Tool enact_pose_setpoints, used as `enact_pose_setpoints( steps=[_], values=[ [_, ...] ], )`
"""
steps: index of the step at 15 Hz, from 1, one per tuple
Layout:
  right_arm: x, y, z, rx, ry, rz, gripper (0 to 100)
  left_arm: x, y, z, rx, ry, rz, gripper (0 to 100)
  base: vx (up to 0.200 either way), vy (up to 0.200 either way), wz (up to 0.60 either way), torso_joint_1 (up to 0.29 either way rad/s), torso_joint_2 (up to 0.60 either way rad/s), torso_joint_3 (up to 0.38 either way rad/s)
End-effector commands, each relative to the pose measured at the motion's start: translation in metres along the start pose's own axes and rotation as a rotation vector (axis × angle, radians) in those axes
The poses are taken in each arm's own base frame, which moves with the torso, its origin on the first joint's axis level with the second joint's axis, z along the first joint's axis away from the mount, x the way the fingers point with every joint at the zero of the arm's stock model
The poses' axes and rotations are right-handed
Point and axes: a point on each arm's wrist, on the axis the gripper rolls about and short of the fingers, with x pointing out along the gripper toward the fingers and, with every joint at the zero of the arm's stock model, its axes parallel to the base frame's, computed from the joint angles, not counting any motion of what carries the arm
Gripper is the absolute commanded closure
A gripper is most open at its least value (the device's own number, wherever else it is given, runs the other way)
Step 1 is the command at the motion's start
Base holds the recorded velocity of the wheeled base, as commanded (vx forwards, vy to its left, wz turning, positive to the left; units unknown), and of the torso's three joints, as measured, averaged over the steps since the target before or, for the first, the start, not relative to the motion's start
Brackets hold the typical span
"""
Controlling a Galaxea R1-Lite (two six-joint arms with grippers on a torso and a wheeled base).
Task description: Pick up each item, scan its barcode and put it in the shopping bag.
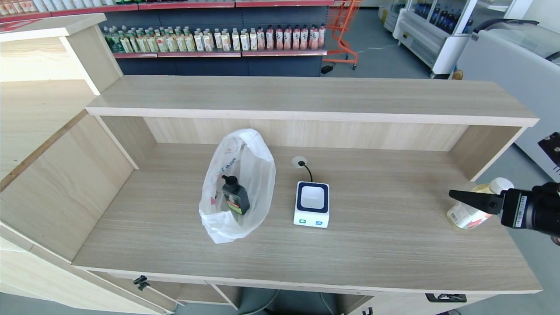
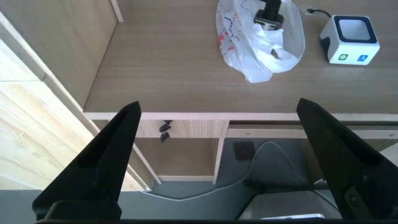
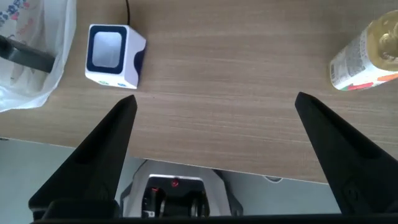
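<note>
1. Already bagged: dark pump bottle [image 1: 235, 195], inside the shopping bag [image 1: 258, 175] on the bench [image 1: 385, 249].
2. Pale bottle [image 1: 463, 216] sits near the bench's right end, well apart from the scanner [image 1: 311, 204]; not yet picked up, scanned or bagged.
3. Right tool [image 3: 214, 102] hangs just beside that bottle, jaws spread, holding nothing.
4. Left tool [image 2: 219, 107] hangs off the bench's front edge, jaws spread, empty.
5. Judged progress: one item done, one left.

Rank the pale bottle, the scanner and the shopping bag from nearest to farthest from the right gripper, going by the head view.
1. The pale bottle, just beside the right gripper at the right end of the counter.
2. The scanner, mid-counter.
3. The shopping bag, left of the scanner.
</note>
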Motion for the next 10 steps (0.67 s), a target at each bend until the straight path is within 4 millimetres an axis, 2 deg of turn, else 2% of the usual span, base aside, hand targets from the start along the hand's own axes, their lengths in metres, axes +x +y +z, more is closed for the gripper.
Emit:
enact_pose_setpoints(
  steps=[1, 4, 10],
  values=[
    [0.009, -0.011, -0.001, 0.019, 0.027, -0.045, 0, 0.000, 0.000, 0.000, 0.000, 0.002, 0.000, 0, 0.000, -0.200, 0.00, -0.002, 0.00, 0.007],
    [0.008, -0.012, -0.002, 0.019, 0.027, -0.057, 0, 0.000, 0.000, 0.000, 0.000, 0.002, 0.000, 0, 0.000, -0.200, 0.00, 0.002, 0.00, 0.004],
    [0.024, -0.021, -0.017, -0.017, 0.112, -0.241, 0, 0.000, 0.000, 0.000, 0.002, 0.002, 0.000, 0, 0.000, -0.200, 0.00, 0.002, 0.00, 0.000]
  ],
)
